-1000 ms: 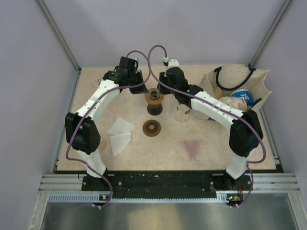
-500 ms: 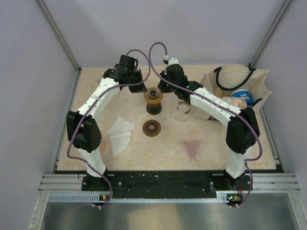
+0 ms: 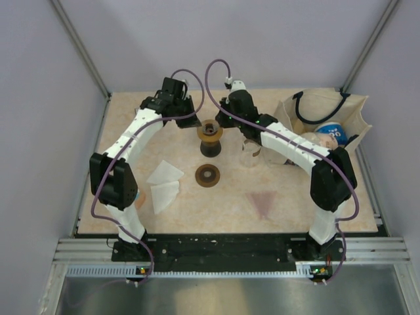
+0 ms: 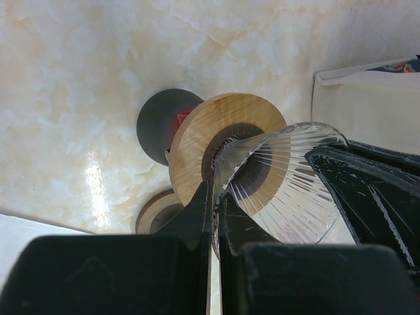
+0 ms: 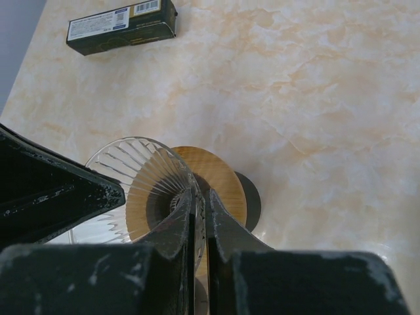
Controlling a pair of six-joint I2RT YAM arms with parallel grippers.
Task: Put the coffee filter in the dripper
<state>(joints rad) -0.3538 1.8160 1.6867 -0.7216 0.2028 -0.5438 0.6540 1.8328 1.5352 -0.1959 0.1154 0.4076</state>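
Observation:
The dripper (image 4: pixel 282 177) is a clear ribbed glass cone seated in a wooden ring (image 4: pixel 193 134) on a dark base, at the back middle of the table (image 3: pixel 210 131). My left gripper (image 4: pixel 215 197) is shut on its rim from the left (image 3: pixel 195 122). My right gripper (image 5: pixel 200 197) is shut on the opposite rim of the dripper (image 5: pixel 131 170) from the right (image 3: pixel 227 122). Two white paper coffee filters (image 3: pixel 164 174) lie flat on the table's left side, away from both grippers.
A loose brown ring (image 3: pixel 207 175) lies in front of the dripper, a clear glass (image 3: pixel 251 152) to its right. A pinkish triangle (image 3: pixel 264 202) lies front right. A white bag (image 3: pixel 325 125) with items stands at the right edge. A black box (image 5: pixel 121 25) lies far back.
My right gripper has come in to the dripper and closed its jaws on the rim. The left gripper has kept its hold and the dripper has stayed put.

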